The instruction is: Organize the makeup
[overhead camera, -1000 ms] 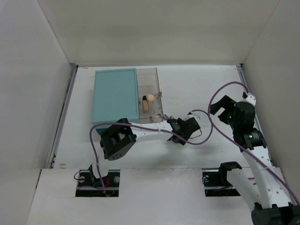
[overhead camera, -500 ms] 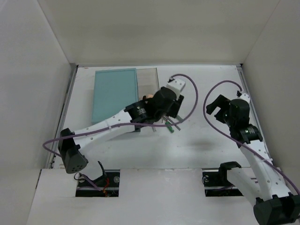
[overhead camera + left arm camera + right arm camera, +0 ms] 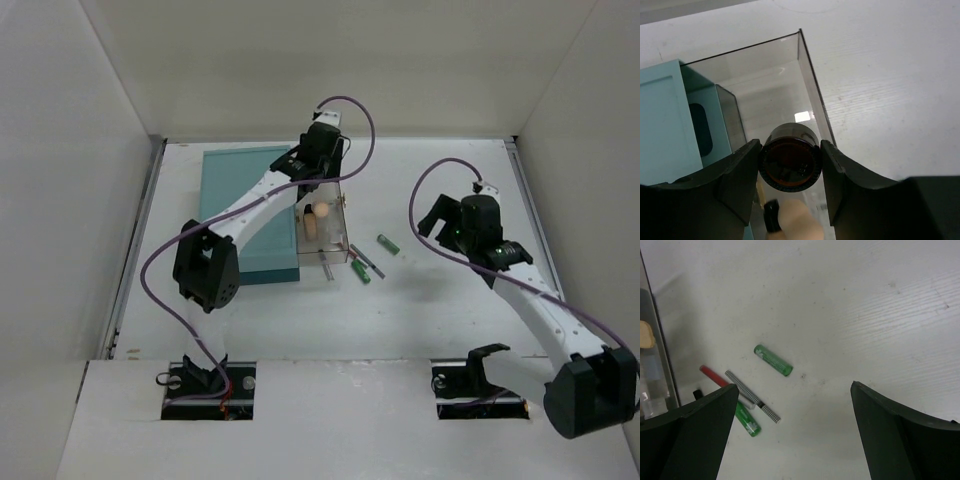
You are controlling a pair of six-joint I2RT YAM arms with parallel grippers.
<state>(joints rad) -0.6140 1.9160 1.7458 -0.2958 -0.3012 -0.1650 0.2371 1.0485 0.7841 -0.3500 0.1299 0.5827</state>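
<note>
Brown and round, the one compact-like piece (image 3: 790,160) is sitting clamped between the two dark fingers (image 3: 742,172) of the left pincer (image 3: 790,145), which is gripping it by its rim at a middling width above the 12 o'clock end of the clear tray (image 3: 338,190). The left arm is stretching long from its base at 6 o'clock, elbow bent out toward 9 o'clock, forearm running up toward 1 o'clock across the teal box (image 3: 245,210), its wrist tipping the pincer downward. The teal box is standing against the tray's 9 o'clock side. Inside the tray, one beige bottle (image 3: 310,227) and one peach sponge (image 3: 799,226) are lying close together. The right arm is angling from its base toward 11 o'clock, and the right pincer (image 3: 795,386) is hanging wide apart and gripping nothing above the white counter (image 3: 450,170). Under it, the loose makeup is lying at about 4 o'clock from the tray: two green tubes, one (image 3: 772,360) a little apart at 3 o'clock of the cluster and the other (image 3: 746,418) beside the pencils; one red pencil (image 3: 715,376); and one grey chequered pencil (image 3: 752,402) next to it. One more thin grey stick (image 3: 325,267) is lying at the tray's 6 o'clock end.
</note>
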